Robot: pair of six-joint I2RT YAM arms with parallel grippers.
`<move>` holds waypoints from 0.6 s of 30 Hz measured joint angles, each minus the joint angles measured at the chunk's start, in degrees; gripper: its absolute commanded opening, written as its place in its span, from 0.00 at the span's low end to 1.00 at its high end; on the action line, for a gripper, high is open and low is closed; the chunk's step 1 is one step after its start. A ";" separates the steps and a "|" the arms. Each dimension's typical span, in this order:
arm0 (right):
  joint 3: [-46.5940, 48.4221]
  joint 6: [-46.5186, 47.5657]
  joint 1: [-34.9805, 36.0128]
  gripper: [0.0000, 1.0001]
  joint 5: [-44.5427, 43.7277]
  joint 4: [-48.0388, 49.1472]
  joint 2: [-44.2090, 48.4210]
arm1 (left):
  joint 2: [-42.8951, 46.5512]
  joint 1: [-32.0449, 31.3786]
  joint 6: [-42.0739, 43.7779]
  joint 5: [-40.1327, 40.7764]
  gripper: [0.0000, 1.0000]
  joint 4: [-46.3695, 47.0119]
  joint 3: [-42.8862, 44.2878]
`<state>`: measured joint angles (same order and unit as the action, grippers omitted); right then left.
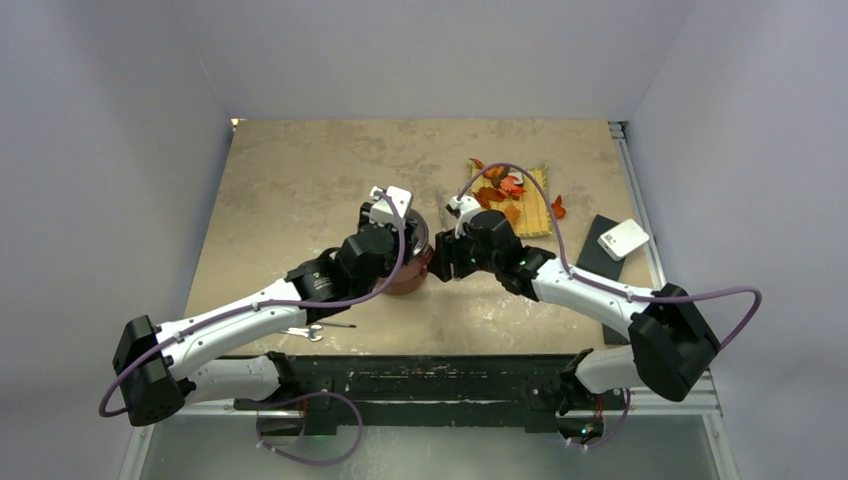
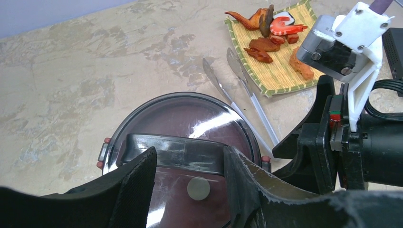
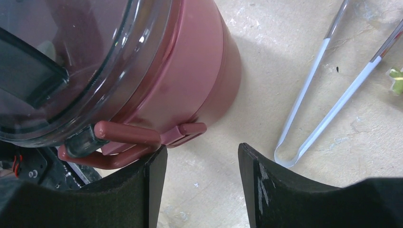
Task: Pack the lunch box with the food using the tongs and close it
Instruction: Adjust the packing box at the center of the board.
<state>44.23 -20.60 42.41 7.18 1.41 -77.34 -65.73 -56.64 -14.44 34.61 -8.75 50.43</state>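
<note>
tongs [image 2: 236, 64] beside lunch box [image 3: 190, 71]; right hand [image 3: 202, 152] parted, empty, at edge; left hand [image 2: 190, 149] over lid [image 2: 180, 114], grip unclear.

- The lunch box [image 3: 190, 80], a round dusty-red tiffin, stands upright on the surface [image 2: 95, 71], with its dark see-through handled lid [image 2: 180, 118] on top
- The tongs [image 2: 260, 111], slim and silver, lie flat just beside it, arms spread, joined end nearest the box
- The food [image 2: 266, 45], orange, red and brown pieces, lies on a yellow woven mat [image 2: 285, 71] beyond the tongs
</note>
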 measured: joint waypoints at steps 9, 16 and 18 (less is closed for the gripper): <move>3.85 -1.09 0.00 0.54 -0.04 -2.27 -3.30 | -0.46 0.37 -0.02 -0.37 0.50 1.51 -0.31; 5.42 -2.12 0.02 0.48 -0.02 -2.51 -4.61 | -1.16 0.33 -0.22 -1.77 0.48 3.02 -0.31; 6.01 -2.51 0.04 0.48 0.00 -2.49 -5.18 | -1.36 0.31 -0.59 -2.43 0.48 3.50 -0.31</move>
<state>50.24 -23.11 42.46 7.18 -1.08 -82.52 -67.09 -56.34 -15.03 32.18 -5.26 50.13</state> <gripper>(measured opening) 0.490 0.490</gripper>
